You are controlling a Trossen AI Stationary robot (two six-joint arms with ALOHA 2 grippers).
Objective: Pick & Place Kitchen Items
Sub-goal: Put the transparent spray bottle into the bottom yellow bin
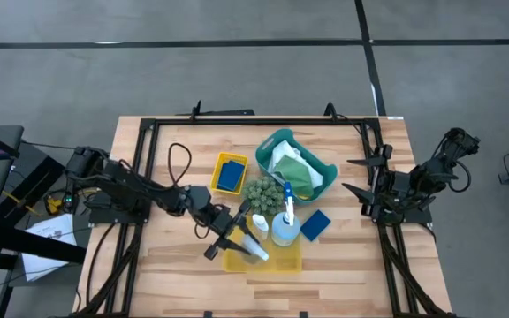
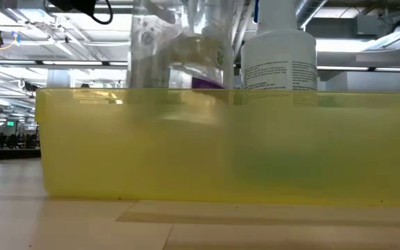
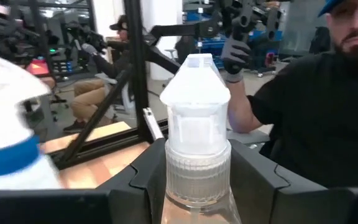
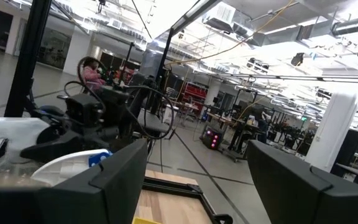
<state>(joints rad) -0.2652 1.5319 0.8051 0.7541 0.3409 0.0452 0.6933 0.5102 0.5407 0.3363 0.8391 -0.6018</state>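
My left gripper (image 1: 239,235) reaches from the table's left over the large yellow bin (image 1: 277,261) and is shut on a clear bottle with a white cap (image 3: 196,93). In the low view this bottle (image 2: 179,48) stands behind the bin's front wall (image 2: 221,149), beside a white spray bottle (image 2: 280,62) with a blue trigger (image 1: 287,196). A blue sponge (image 1: 315,223) lies on the table right of the bin. Another blue sponge (image 1: 231,175) lies in a small yellow bin. My right gripper (image 1: 357,175) waits open at the table's right edge. My left gripper pinches the clear bottle at its shoulder, just below the ribbed white collar (image 3: 197,202), with one finger (image 3: 138,183) on each side. The fingers come level from the table's left. The bottle stands upright; the bin's wall hides its lower end.
A teal basket (image 1: 325,168) with white cloth and green pieces stands at the far middle, a green bumpy ball (image 1: 259,192) beside it. A black frame (image 1: 254,122) rims the table. A person in a dark shirt (image 3: 316,118) stands beyond the table, one gloved hand raised.
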